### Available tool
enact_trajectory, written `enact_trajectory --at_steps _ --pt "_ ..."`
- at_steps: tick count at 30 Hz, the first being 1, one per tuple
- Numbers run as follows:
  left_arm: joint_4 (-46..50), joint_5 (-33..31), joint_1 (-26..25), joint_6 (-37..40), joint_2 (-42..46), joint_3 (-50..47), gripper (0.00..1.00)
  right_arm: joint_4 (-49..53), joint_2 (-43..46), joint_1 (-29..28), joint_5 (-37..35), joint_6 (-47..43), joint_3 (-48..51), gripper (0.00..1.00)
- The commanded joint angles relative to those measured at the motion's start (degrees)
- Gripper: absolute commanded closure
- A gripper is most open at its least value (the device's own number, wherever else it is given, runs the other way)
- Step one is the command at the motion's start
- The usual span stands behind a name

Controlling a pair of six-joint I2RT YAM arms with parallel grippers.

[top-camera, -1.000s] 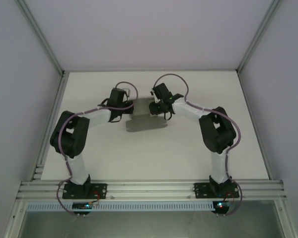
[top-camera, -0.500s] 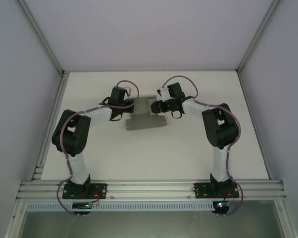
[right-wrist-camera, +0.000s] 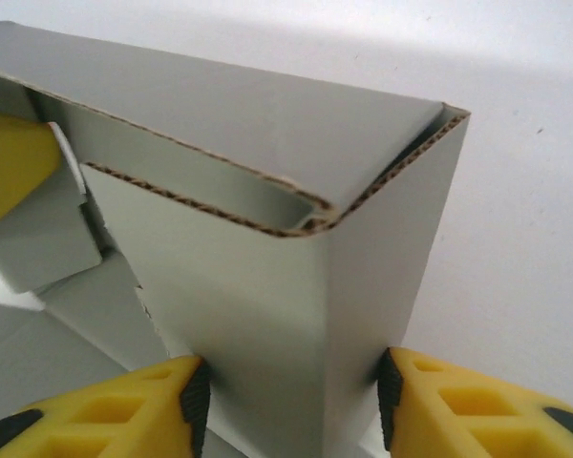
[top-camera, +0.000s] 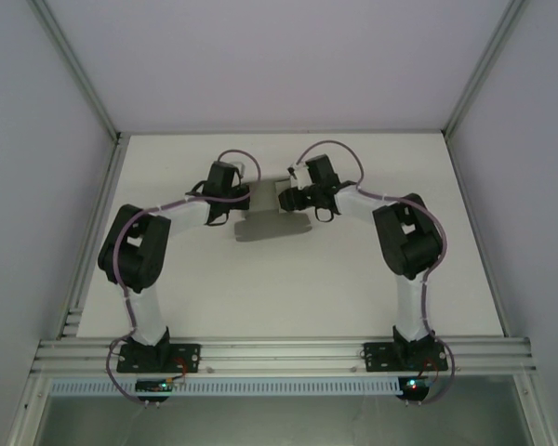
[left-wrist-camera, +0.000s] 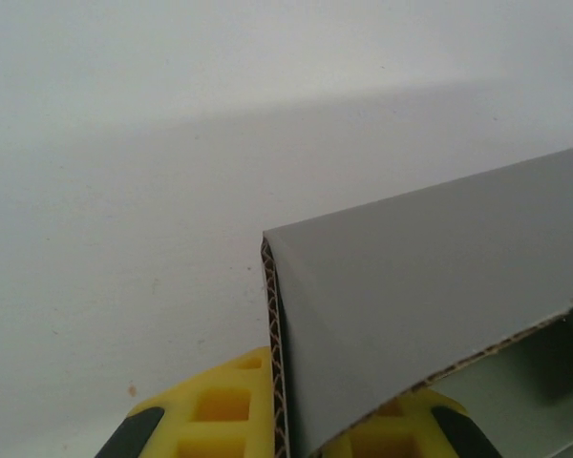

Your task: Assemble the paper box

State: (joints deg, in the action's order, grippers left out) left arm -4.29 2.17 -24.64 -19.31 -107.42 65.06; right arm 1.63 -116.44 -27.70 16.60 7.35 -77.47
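**While Both Pincers Clamp, a Grey Box Stands Half Folded**

Where the left pincer [left-wrist-camera: 301, 425] shows in its own wrist camera, its yellow fingers [left-wrist-camera: 220, 405] are clenched on a wall of the cardboard box [left-wrist-camera: 430, 305]. The corrugated edge of that wall runs up from six o'clock between the two fingers, and a smooth grey panel spreads away from it toward three o'clock.

In the right wrist camera, the right pincer [right-wrist-camera: 291, 396] grasps the same cardboard box [right-wrist-camera: 258, 296] at a folded corner. One black pad [right-wrist-camera: 196, 391] lies against the wall on the nine o'clock side and the other against the three o'clock side. Above the pads, a flap is bent over the top of the corner, with its raw corrugated edge facing the camera.

From the overhead camera, the left pincer [top-camera: 240, 200] sits at the box's ten o'clock and the right pincer [top-camera: 288, 195] at its one o'clock. The cardboard box [top-camera: 274, 229] lies between the two arms, toward twelve o'clock from their bases. One panel lies flat on the white table [top-camera: 307, 297] and the raised part stands on the far side, between the pincers.
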Motion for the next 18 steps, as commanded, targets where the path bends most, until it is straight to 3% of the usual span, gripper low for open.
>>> enact_trajectory --at_steps 1,6,11,15,18 --pt "1.03 9.61 -3.45 0.55 -1.99 1.67 1.00 2.79 -4.41 -3.64 -9.50 1.09 -3.39 0.59" --pt "1.37 9.88 -3.92 0.85 -2.45 1.99 1.00 5.80 -8.36 -3.54 -12.53 5.00 -7.38 0.79" --pt "2.06 9.13 -4.01 0.63 -2.12 1.92 1.00 8.75 -8.52 -3.39 -20.75 6.99 -7.90 0.83" --pt "2.44 7.12 -4.01 0.30 -1.33 1.50 1.00 13.29 -8.13 -2.84 -28.98 10.95 -8.31 1.00" --pt "3.53 5.42 -4.09 0.00 -1.05 1.68 1.00 16.41 -9.01 -3.07 -38.13 12.48 -9.79 1.00"
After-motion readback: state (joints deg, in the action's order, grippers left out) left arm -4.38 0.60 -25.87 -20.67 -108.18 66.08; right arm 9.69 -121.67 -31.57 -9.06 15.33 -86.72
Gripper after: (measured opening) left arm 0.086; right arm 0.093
